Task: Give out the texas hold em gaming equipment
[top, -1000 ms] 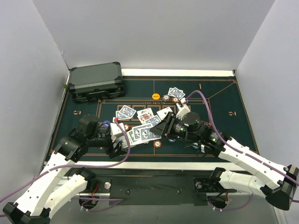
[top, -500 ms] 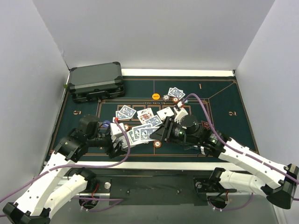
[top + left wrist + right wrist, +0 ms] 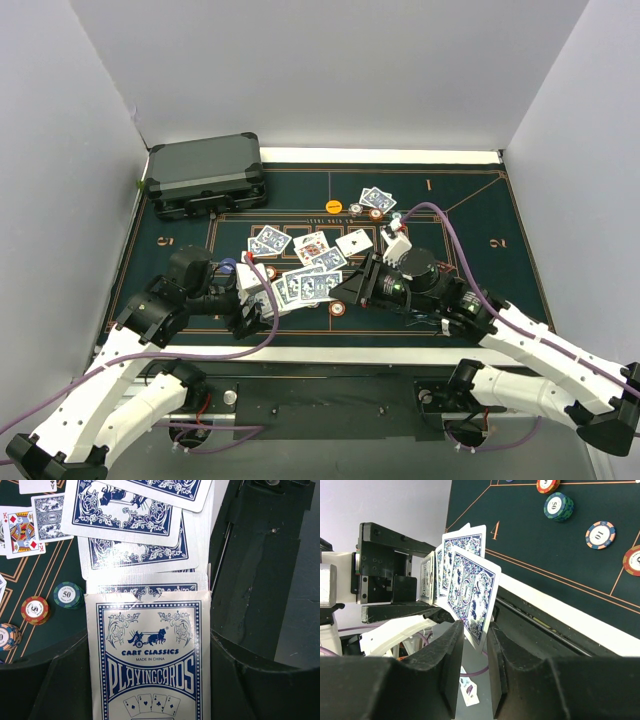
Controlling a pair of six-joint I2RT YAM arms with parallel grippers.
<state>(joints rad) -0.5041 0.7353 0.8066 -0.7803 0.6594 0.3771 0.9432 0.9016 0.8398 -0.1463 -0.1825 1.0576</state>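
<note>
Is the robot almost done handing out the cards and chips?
Partly. Done: a far pair of cards and nearer blue-backed cards lie face down on the mat, with an orange chip near the far pair. In hand: the left gripper holds the card box with fanned cards; the right gripper straddles one card. Left: that fan, probably more chips.

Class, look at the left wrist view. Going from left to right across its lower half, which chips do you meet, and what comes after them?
Orange-blue chip → red chip → teal 50 chip → card box.
</note>
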